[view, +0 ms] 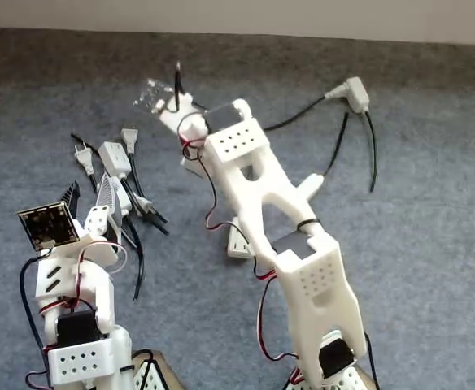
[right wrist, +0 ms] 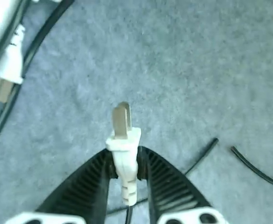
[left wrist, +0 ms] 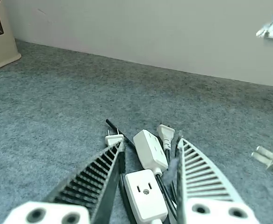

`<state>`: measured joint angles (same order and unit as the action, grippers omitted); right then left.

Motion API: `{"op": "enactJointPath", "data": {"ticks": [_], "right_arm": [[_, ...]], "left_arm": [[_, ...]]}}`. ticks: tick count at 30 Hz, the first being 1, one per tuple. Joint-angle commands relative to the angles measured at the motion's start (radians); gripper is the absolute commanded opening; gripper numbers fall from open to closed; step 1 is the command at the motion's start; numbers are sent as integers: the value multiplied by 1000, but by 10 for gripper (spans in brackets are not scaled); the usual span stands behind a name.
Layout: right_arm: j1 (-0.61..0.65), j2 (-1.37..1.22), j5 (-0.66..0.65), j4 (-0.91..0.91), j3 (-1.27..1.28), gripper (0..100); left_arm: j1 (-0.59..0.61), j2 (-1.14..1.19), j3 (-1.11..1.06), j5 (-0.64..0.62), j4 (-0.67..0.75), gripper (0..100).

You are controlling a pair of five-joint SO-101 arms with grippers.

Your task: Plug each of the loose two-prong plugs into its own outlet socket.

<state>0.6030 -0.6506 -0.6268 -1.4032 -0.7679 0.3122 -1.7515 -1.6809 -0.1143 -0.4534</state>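
My right gripper is shut on a white two-prong plug, prongs pointing away from the jaws, held above the grey carpet. In the high view this gripper is at the far middle-left. My left gripper stands open, its fingers on either side of a white outlet socket with black cords. A second white socket block lies just beyond it, flanked by two loose plugs. From above, the left gripper is right in front of that cluster.
Another white plug on a black cord lies at the far right of the carpet. One more plug lies off to the side of the cluster. A white block sits partly under the right arm. A wall borders the far edge.
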Motion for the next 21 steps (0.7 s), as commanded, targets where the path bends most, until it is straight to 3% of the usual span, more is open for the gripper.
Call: {"op": "enactJointPath", "data": {"ticks": [1,4,9,15,21], "right_arm": [[19,19,14,-219,-246,29],[38,19,14,-367,-423,3],[12,19,170,-363,-579,9],[13,22,249,-364,-728,8],[19,174,265,-366,-547,8]], "left_arm": [[-33,-1,-18,-6,2,188],[-79,-1,-18,-8,0,188],[-88,-1,-18,-153,3,188],[-94,-1,-18,-169,3,188],[-94,-1,-18,-170,3,188]]}}
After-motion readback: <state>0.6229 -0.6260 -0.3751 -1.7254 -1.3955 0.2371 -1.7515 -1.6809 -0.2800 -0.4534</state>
